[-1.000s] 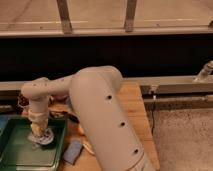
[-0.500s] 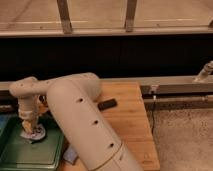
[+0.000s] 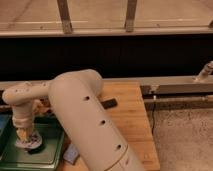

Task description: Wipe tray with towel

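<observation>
Pressing down at near left, one gripper [image 3: 27, 140] on one towel [image 3: 29, 145] inside one green tray [image 3: 50, 152], one wooden surface [image 3: 131, 125], one small black thing [image 3: 109, 103], one blue thing [image 3: 71, 154]

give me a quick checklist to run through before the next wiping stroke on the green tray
1. Gripper over the green tray: ok.
2. Towel under the gripper, inside the tray: ok.
3. Towel pressed flat on the tray floor: cannot tell.
4. Bare tray floor to the right for a stroke: ok.
5. Blue object outside the tray's right rim, beside the arm: ok.
6. Black object on the wooden table, away from the tray: ok.
</observation>
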{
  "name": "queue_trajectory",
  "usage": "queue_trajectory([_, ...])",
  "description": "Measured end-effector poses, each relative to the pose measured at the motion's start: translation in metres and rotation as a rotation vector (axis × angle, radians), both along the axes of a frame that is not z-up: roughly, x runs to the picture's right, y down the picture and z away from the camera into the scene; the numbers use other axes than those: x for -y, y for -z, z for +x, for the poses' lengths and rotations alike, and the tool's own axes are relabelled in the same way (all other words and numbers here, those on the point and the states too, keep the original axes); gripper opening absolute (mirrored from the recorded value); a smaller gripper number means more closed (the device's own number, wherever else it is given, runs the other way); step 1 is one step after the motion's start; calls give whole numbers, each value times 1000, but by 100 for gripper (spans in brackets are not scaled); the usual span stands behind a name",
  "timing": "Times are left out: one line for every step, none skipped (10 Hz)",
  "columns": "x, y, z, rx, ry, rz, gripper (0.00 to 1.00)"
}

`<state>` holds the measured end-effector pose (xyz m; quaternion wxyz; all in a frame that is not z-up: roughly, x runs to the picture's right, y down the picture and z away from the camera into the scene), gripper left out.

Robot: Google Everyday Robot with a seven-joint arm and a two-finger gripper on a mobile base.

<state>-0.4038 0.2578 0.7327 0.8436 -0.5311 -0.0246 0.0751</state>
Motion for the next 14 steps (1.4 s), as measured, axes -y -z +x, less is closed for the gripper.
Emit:
queue_trajectory([-11,19,3,2,-4,-6,0])
queue_trajectory([-24,30,6,1,-8,-18,0])
queue_trajectory([-32,32,11,-11,-18,-27,0])
queue_trajectory([-38,33,21,-36,-28,-34,0])
queue_trajectory([-40,32,32,-63,-46,-38,0])
queue_trajectory([-37,29,44,-89,-63,-39,0])
queue_trajectory([-30,24,57,-114,-80,-35,0])
queue_trajectory([-18,16,73,-145,-95,-31,0])
queue_trajectory([-3,4,88,-171,-104,-28,0])
queue_trajectory([12,-8,101,-191,-110,-25,0])
queue_trajectory([26,-21,109,-205,-111,-23,0])
queue_trajectory([37,-30,110,-211,-111,-22,0])
queue_trajectory([48,-40,108,-208,-103,-18,0])
queue_trajectory([55,-45,102,-197,-92,-15,0])
